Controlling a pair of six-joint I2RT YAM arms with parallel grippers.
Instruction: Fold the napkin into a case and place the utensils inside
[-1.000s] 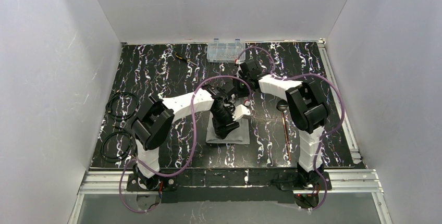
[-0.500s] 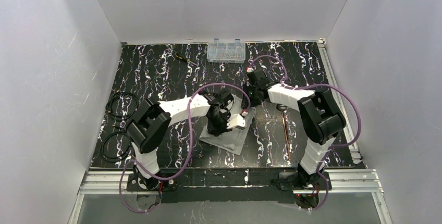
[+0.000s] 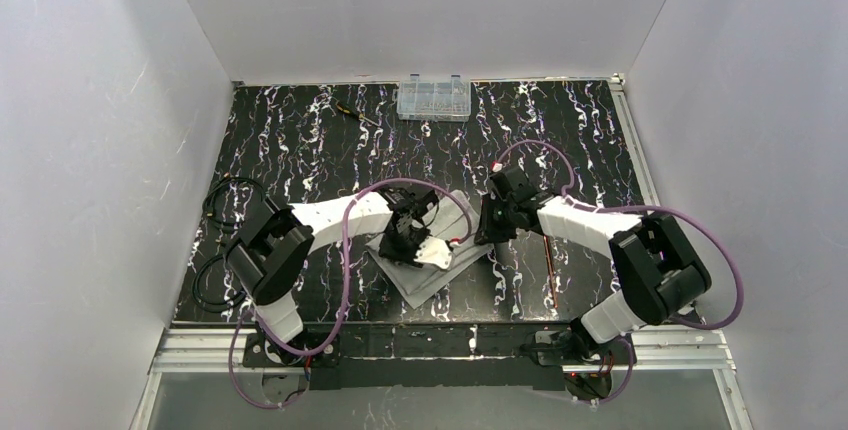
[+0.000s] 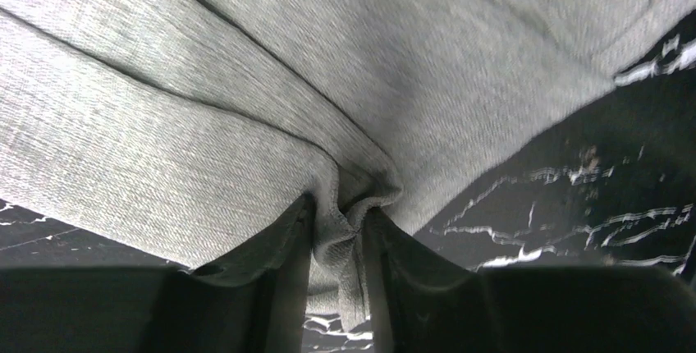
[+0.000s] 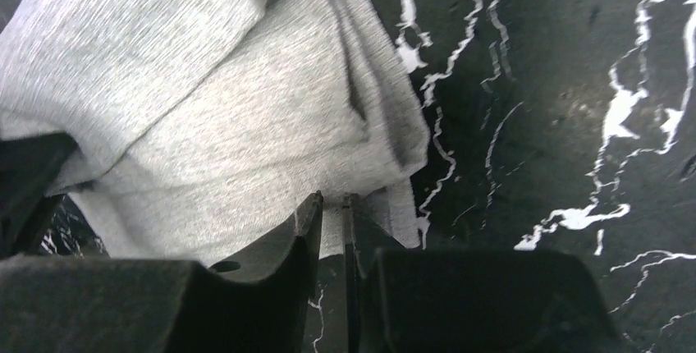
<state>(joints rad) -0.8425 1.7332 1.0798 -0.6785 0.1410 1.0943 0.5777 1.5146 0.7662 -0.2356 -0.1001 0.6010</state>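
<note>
With only the left gripper [image 4: 336, 226] clamped narrow on an edge of the folded napkin [image 3: 428, 282] at the table's [image 3: 300, 140] near middle, moving both grippers together won't keep it taut.

No legible text, label, brand, number or sign in any view. Only plain weave on the napkin [image 4: 246, 82] up close, and nothing readable on the clear box [image 3: 433, 98] at the far edge of the tabletop [image 3: 300, 130].
</note>
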